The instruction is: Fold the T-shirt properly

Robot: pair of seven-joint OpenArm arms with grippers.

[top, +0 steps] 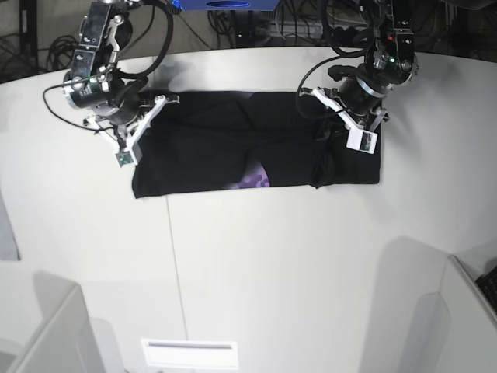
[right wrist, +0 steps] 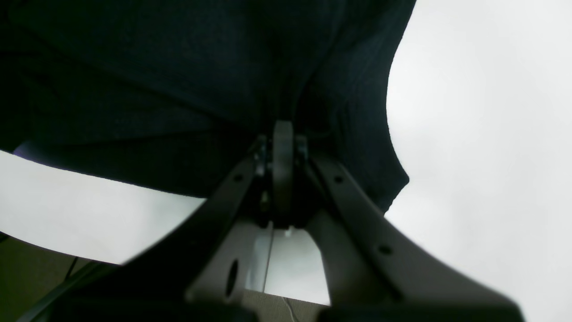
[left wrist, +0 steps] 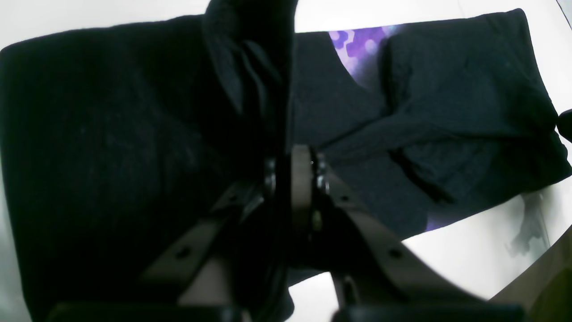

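Shirt look: I saw the large black short-sleeved cotton T-shirt [top: 233, 148] as a wide dark band, rumpled, with a small purple patterned patch showing near its front edge; the left wrist view showed the purple print at two spots.
Shirt place: it lay at the far half of the white table [top: 272, 264], stretched between my two arms.
Left gripper [left wrist: 292, 156]: jaws were pinched together on a bunched-up fold of the black cloth, at the shirt's end on the base view's right.
Right gripper [right wrist: 282, 134]: jaws were clamped tight with black fabric gathered at the tips, at the opposite end.
Surface: the table was plain white with a thin seam line running toward the front.
Room: I saw black cables [top: 256, 23] tangled behind the table's far edge and a blue box [top: 225, 4] at top centre.
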